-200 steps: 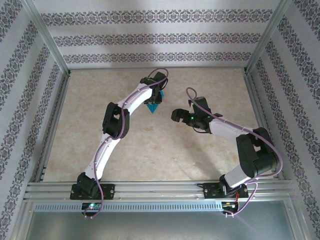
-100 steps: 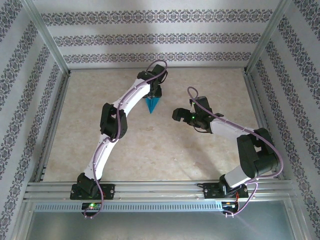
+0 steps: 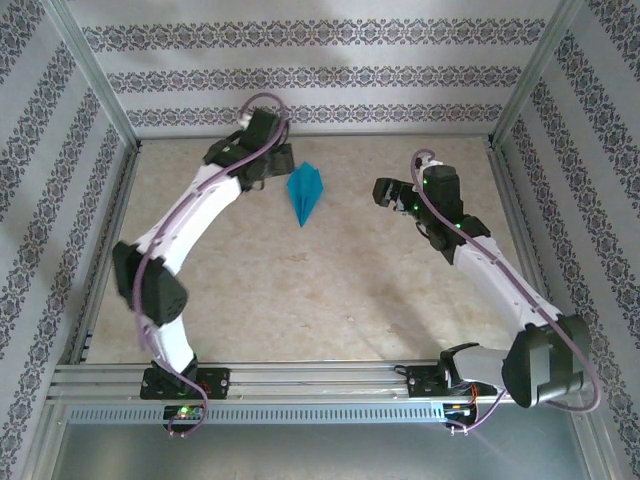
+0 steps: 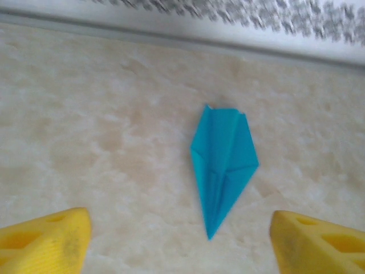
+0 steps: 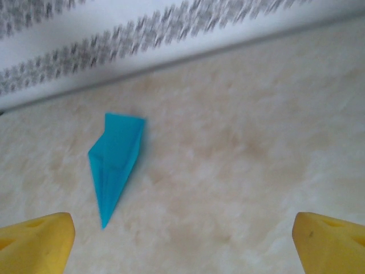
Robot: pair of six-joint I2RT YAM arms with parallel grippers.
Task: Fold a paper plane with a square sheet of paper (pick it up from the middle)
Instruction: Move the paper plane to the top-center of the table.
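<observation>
Toward the far side of the worktop (image 3: 300, 290), left gripper (image 3: 272, 168) with jaws spread apart and empty, just right of it the teal paper plane (image 3: 304, 192) lying flat, nose toward the arm bases, farther right the right gripper (image 3: 385, 190), jaws wide apart, empty.

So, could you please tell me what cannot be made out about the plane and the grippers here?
Paper plane: underside, hidden against the table, every view.
Left gripper: finger bases, cut off by the left wrist view's bottom edge.
Right gripper: likewise, right wrist view.
Fold layers: too small, top view.
</observation>
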